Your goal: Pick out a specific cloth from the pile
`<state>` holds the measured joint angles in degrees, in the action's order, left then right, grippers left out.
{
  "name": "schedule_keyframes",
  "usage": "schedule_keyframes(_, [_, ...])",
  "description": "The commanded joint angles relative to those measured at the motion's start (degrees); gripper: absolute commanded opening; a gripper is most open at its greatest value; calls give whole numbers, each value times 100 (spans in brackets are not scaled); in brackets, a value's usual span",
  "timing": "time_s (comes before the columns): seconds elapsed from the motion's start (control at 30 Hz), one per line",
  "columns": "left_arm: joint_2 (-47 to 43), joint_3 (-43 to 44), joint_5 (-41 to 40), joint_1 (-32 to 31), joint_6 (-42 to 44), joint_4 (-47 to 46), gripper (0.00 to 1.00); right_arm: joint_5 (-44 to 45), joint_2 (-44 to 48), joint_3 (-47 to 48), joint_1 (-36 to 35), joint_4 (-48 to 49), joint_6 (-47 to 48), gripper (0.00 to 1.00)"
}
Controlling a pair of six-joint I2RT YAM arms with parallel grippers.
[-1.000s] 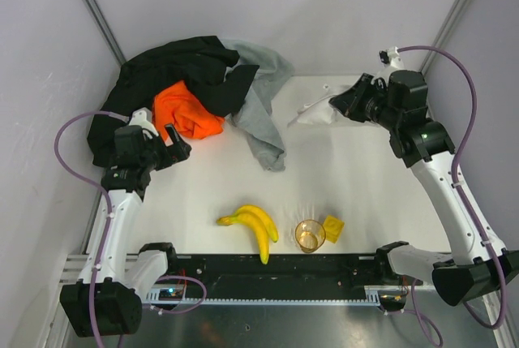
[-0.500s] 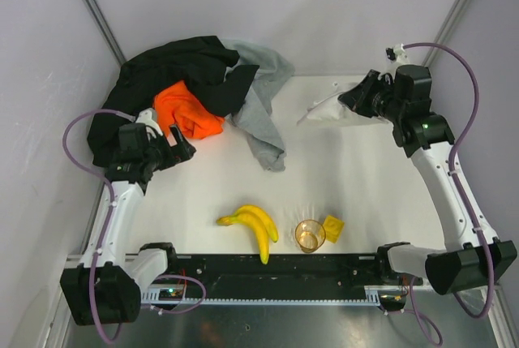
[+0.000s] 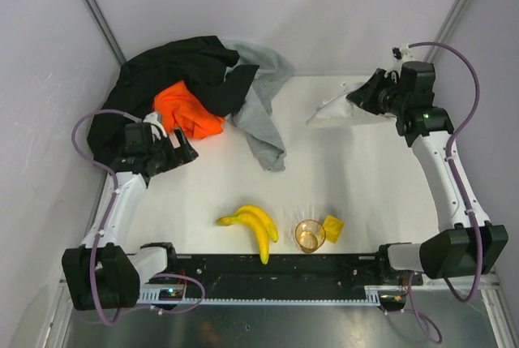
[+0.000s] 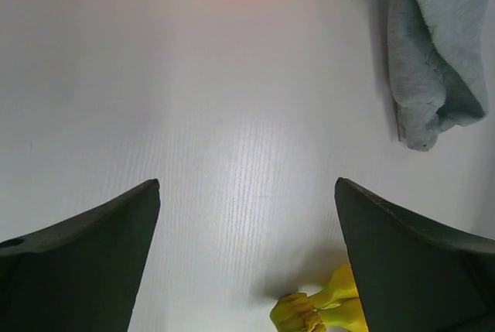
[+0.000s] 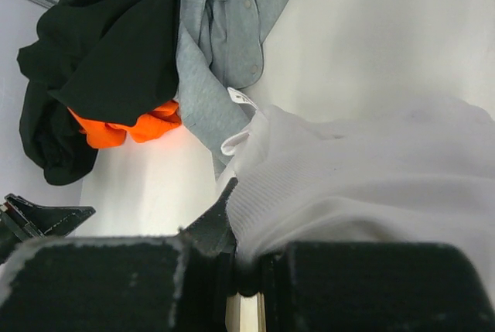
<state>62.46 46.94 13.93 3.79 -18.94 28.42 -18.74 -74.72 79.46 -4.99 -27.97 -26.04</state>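
Pinches the white cloth (image 3: 334, 111) by one edge in the right claw (image 3: 358, 97), fabric trailing ahead of the tips toward the pile (image 3: 190, 72) yet well apart from its grey cloth (image 3: 263, 125). Shows the left claw (image 4: 247, 258) spread and empty over the desk (image 4: 232, 115), just short of the orange cloth (image 3: 186, 113). Calls, by the look, for right-arm work alone: pull farther clear, then release

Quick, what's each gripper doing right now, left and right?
Left gripper: open, holding nothing.
Right gripper: shut on the white cloth.
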Motion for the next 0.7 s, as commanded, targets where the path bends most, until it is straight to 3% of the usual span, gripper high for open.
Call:
schedule_keyframes(0.0, [163, 185, -294, -105, 161, 231, 100, -205, -108, 61, 89, 445, 116, 0])
schedule_keyframes(0.67, [448, 559, -2841, -1707, 121, 1019, 100, -527, -622, 213, 656, 685, 185, 0])
